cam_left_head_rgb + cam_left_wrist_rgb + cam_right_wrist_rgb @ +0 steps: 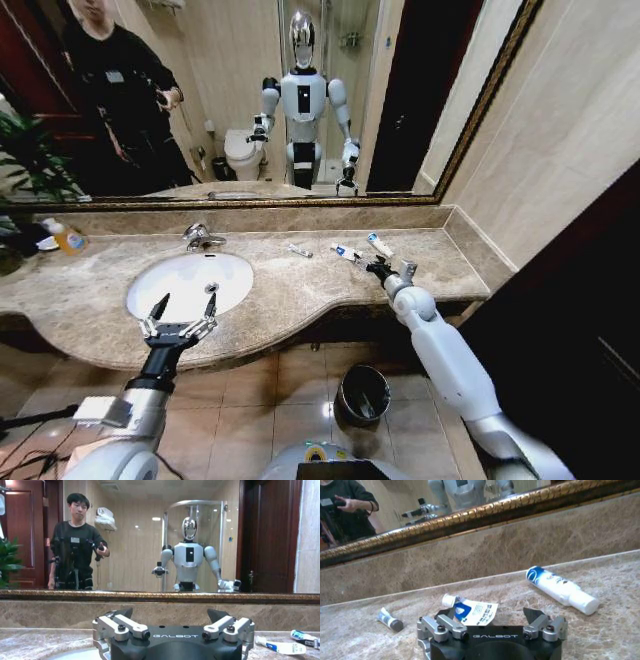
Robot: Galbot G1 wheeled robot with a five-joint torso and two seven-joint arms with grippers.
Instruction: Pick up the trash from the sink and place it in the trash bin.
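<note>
My right gripper [491, 618] sits low on the beige marble countertop [300, 280], jaws spread, with a white-blue tube [470, 609] lying just ahead between them, untouched. Another white-blue tube [562, 589] lies nearby beside the mirror wall. My left gripper [183, 306] hangs open over the sink [190, 283]; the trash bin [362, 394] stands on the tiled floor below.

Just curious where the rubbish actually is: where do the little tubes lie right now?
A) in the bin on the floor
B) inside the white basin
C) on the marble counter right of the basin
C: the white-blue tubes lie on the countertop, by the right tool.
</note>
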